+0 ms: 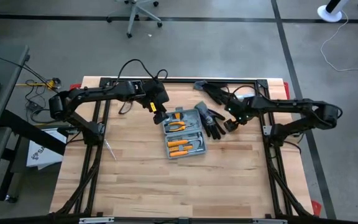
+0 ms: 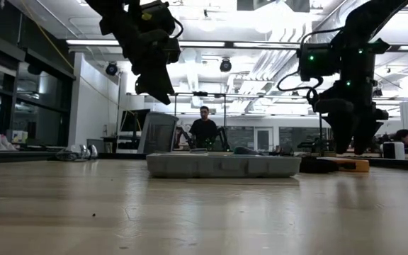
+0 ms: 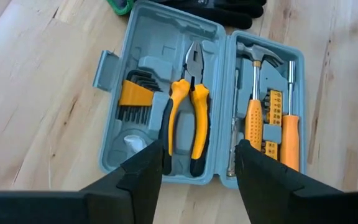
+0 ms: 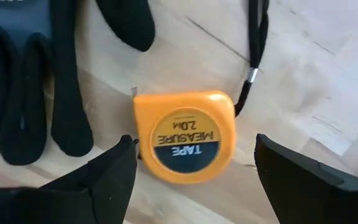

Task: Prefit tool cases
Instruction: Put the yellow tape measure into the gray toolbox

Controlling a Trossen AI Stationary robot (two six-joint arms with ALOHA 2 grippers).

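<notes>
Bare wooden tabletop (image 2: 190, 212) fills the near part of the low view, and beyond it the grey-blue tool case (image 1: 183, 133) lies open and flat near the middle of the table (image 1: 142, 180); every place below is given from this case.

Left of the case and a little behind it, the left gripper (image 1: 158, 114) hangs above the table, clear of the wood, its fingers (image 3: 143, 174) spread apart with nothing between them. Its wrist view looks down into both halves of the case. One half holds a set of hex keys (image 3: 132, 96) in a yellow holder and orange-handled pliers (image 3: 185, 121); the latch tab (image 3: 104, 70) juts from that half's outer edge. The other half holds a hammer (image 3: 255, 93), a row of bits (image 3: 272, 118) and an orange-handled screwdriver (image 3: 290, 124).

Touching the case's right rear corner lie black-and-grey work gloves (image 1: 211, 121). Just right of those gloves, the right gripper (image 1: 232, 123) hovers low with its fingers (image 4: 104, 174) spread wide, holding nothing. Directly under it, between the fingers as its wrist view shows, an orange tape measure (image 4: 185, 135) rests on the wood beside the glove fingers (image 4: 36, 93), a dark wrist strap (image 4: 257, 56) trailing from it.

Far behind the case, a person (image 2: 205, 127) stands in the room.
</notes>
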